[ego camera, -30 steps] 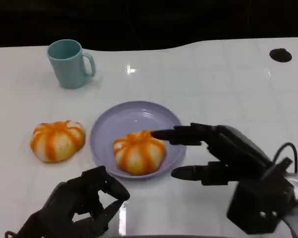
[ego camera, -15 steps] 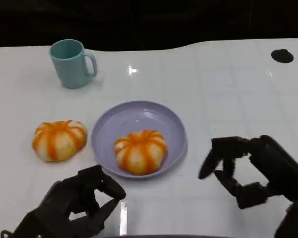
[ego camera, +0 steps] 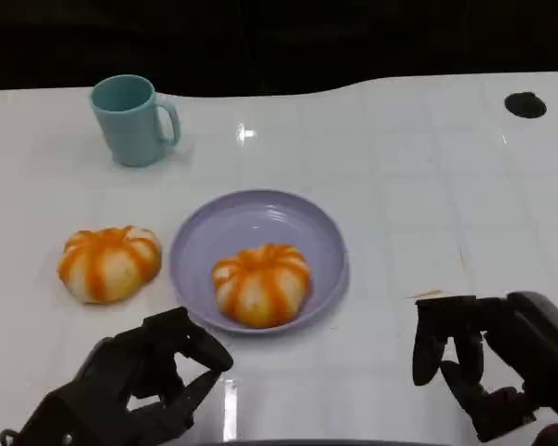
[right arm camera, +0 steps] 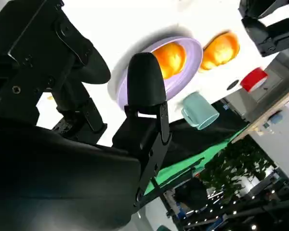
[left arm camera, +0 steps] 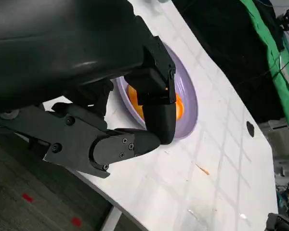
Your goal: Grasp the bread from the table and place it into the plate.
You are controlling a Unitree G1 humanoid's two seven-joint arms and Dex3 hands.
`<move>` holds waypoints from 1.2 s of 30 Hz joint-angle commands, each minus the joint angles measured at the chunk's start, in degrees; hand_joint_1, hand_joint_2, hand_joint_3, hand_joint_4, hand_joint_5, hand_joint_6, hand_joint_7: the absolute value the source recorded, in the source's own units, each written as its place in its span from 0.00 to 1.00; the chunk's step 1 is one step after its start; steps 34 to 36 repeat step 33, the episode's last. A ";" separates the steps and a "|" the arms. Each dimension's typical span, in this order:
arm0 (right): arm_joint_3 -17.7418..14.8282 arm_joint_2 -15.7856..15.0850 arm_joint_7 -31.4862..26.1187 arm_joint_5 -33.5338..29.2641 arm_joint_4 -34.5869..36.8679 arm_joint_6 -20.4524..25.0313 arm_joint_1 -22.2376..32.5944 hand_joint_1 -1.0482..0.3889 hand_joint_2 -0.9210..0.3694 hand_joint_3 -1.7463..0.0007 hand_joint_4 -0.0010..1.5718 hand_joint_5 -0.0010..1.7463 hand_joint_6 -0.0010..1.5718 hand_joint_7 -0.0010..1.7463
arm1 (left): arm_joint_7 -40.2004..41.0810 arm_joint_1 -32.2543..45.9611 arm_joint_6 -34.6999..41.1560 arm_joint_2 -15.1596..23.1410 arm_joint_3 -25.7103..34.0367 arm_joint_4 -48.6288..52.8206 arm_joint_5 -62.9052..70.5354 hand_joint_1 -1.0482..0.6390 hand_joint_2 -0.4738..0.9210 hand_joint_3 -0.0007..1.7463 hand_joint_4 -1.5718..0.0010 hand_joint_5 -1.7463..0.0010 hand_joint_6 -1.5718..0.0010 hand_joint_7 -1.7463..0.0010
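An orange-and-white striped bread lies in the lilac plate, toward its near side. A second, similar bread sits on the white table left of the plate. My right hand hovers low at the near right, well clear of the plate, its fingers bent downward and apart with nothing in them. My left hand waits at the near left, just short of the plate's rim, loosely curled and holding nothing. The right wrist view shows the plate with its bread and the other bread beyond it.
A teal mug stands at the far left, handle to the right. A black round spot marks the table's far right. Bare white table stretches right of the plate. The table's near edge runs under both hands.
My right hand has pulled back from the bread in the plate toward the near right and bent its fingers downward. The bread stays in the plate. My left hand has barely moved.
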 commanded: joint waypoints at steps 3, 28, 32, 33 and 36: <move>-0.36 -1.16 -2.28 -1.49 3.54 -1.39 -0.22 0.78 0.60 0.11 0.62 1.00 0.55 0.79 | -0.51 0.31 -0.47 1.02 0.81 0.12 -0.93 0.43 0.94 0.35 0.53 0.00 0.60 0.27; 0.74 -1.96 -1.45 -6.27 2.84 1.43 -1.00 0.78 0.60 0.17 0.62 1.00 0.59 0.76 | -0.31 0.18 -2.38 1.51 0.84 1.38 -0.69 0.45 0.94 0.34 0.54 0.00 0.59 0.28; 0.88 -1.92 -1.50 -6.34 2.59 1.56 -0.95 0.78 0.60 0.17 0.62 1.00 0.59 0.76 | -0.28 0.31 -1.94 1.47 0.87 1.02 -0.75 0.45 0.93 0.35 0.55 0.00 0.59 0.28; 0.92 -1.92 -1.56 -6.40 2.61 1.47 -0.99 0.78 0.60 0.17 0.62 1.00 0.59 0.76 | -0.31 0.34 -1.75 1.42 0.91 0.92 -0.89 0.45 0.94 0.35 0.55 0.00 0.59 0.28; 0.92 -1.92 -1.56 -6.40 2.61 1.47 -0.99 0.78 0.60 0.17 0.62 1.00 0.59 0.76 | -0.31 0.34 -1.75 1.42 0.91 0.92 -0.89 0.45 0.94 0.35 0.55 0.00 0.59 0.28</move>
